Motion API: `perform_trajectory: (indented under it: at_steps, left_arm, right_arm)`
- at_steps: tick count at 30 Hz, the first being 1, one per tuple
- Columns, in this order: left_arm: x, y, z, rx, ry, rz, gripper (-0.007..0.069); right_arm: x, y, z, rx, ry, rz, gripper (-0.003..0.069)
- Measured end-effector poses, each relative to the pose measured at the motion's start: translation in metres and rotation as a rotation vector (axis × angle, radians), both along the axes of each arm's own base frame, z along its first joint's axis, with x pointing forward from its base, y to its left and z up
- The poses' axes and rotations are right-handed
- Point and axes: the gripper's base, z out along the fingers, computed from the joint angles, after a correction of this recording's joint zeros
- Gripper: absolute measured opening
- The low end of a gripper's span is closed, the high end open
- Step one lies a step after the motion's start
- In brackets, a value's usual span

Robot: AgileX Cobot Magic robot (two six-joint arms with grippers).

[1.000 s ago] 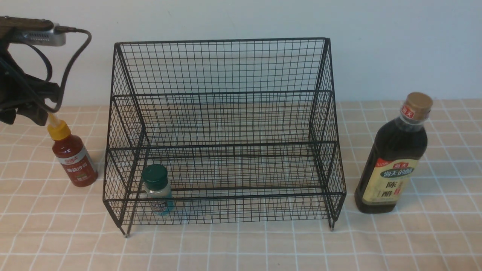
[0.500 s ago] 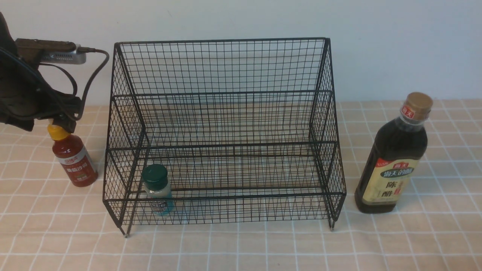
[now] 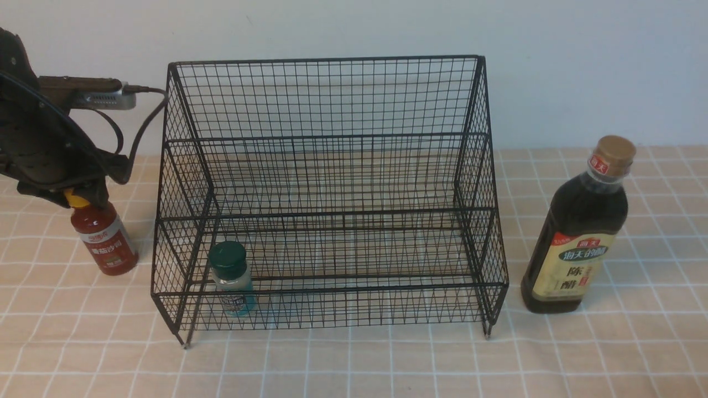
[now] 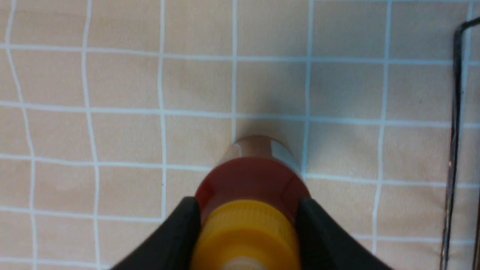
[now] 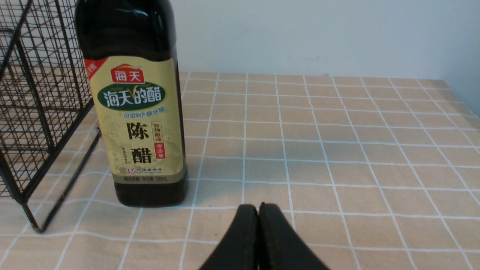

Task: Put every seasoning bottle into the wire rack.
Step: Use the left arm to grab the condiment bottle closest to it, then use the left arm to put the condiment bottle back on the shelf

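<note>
left gripper [image 4: 245, 210]: matte black fingers [image 4: 176, 232], tapering to blunt tips, pressed on both sides of the ribbed yellow cap [image 4: 245, 228]; clamped on it from above
red sauce bottle [image 3: 105, 243]: round plastic body with glossy red shoulders and a white-and-red label band; base on the tablecloth [image 3: 354, 365], outside the rack and just beside its left wall
cable [image 3: 141, 127]: thin, black, looping from the left wrist towards the rack's left edge
wire rack [image 3: 332, 99]: black metal grid mesh; two stepped tiers, tall back, sloped sides, short feet
shaker [image 3: 232, 279]: small clear cylinder with a dark green cap and teal label; upright on the lower tier, at its left end
vinegar bottle [image 3: 581, 232]: tall, dark, glossy, with a tan cap and cream label; upright on the tablecloth, outside the rack, near its right side
right gripper [image 5: 258, 206]: smooth black fingers pressed together, holding nothing; well above the cloth near the vinegar bottle, apart from it
tablecloth: peach fabric with a white grid, slightly rippled
wall [image 3: 553, 55]: plain, pale, matte
</note>
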Motion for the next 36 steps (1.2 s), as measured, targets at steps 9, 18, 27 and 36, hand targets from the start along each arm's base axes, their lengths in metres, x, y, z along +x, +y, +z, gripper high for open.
perform_trajectory:
  at_steps: [9, 18, 27, 36]
  left_arm:
    - [-0.031, -0.002, 0.108, 0.033, -0.107, 0.046, 0.0288]
    - [-0.086, -0.056, 0.189, 0.006, -0.303, -0.054, 0.0288]
    - [-0.091, -0.135, 0.182, -0.094, -0.275, -0.216, 0.0288]
    - [-0.047, -0.159, 0.132, -0.088, -0.175, -0.212, 0.0288]
  right_arm:
    - [0.000, 0.000, 0.000, 0.000, 0.000, 0.000, -0.0015]
    - [0.000, 0.000, 0.000, 0.000, 0.000, 0.000, -0.0015]
    - [0.000, 0.000, 0.000, 0.000, 0.000, 0.000, -0.0015]
    - [0.000, 0.000, 0.000, 0.000, 0.000, 0.000, -0.0015]
